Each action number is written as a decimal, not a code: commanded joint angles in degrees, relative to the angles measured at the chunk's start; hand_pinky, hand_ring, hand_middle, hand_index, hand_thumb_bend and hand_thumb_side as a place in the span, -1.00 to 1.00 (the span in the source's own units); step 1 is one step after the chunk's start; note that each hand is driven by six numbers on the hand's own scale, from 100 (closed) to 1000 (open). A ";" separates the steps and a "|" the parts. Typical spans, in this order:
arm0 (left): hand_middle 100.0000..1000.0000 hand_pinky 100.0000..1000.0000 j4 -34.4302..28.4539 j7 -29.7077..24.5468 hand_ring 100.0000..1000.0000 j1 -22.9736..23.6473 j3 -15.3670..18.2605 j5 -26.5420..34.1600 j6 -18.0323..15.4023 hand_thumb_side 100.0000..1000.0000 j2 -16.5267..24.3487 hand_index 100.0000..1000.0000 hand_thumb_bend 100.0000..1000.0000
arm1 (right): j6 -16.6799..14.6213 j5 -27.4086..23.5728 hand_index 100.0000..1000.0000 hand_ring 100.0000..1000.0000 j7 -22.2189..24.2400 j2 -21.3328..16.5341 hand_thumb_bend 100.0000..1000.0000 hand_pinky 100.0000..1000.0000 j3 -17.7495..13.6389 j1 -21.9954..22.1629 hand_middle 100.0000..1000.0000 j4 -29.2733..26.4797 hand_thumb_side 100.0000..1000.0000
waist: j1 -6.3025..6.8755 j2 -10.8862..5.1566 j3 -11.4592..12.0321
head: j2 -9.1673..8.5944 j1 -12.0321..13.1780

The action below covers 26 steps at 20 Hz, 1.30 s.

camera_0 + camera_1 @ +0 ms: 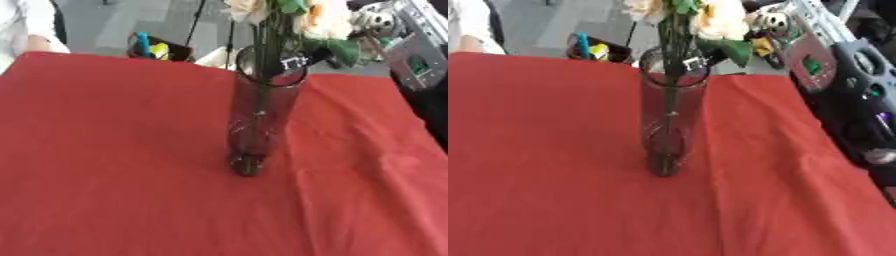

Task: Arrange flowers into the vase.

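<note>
A tall clear glass vase (262, 115) stands upright in the middle of the red tablecloth (114, 150). Dark green stems (671, 65) run down inside it. Cream flowers (719, 20) with green leaves (732, 50) rise above its rim at the top of the view. My right arm (855, 95), black with grey parts, comes in along the right edge. Its hand (767, 22) shows as a pale and black shape just below the blooms, at the rim of the vase. My left hand is out of sight.
Beyond the far table edge stands a dark holder (157, 50) with blue and yellow items. A person's white sleeve (26, 30) is at the far left corner. Red cloth lies open to the left and in front of the vase.
</note>
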 commanded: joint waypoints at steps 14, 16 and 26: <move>0.69 0.39 -1.00 0.38 0.72 -0.34 0.10 -0.01 0.16 0.95 1.55 0.89 -1.00 | -0.78 -5.17 1.00 0.91 -0.02 -4.37 0.42 0.88 -1.79 1.29 0.92 -3.20 0.90 | 0.38 -1.33 -0.42 | 0.18 0.75; 0.69 0.39 -1.00 0.43 0.72 -0.37 0.11 -0.03 0.13 0.95 1.58 0.89 -1.00 | -0.64 -5.56 1.00 0.91 -0.02 -5.56 0.41 0.88 -2.17 2.77 0.91 -3.68 0.87 | 0.44 -1.37 -0.41 | 0.33 0.97; 0.69 0.39 -1.00 0.79 0.72 -0.04 0.24 -0.08 0.02 0.95 1.48 0.89 -1.00 | -0.26 -8.45 1.00 0.87 -0.02 -9.21 0.43 0.88 -5.61 8.82 0.89 -9.12 0.87 | 1.55 -1.70 -0.73 | 1.16 1.05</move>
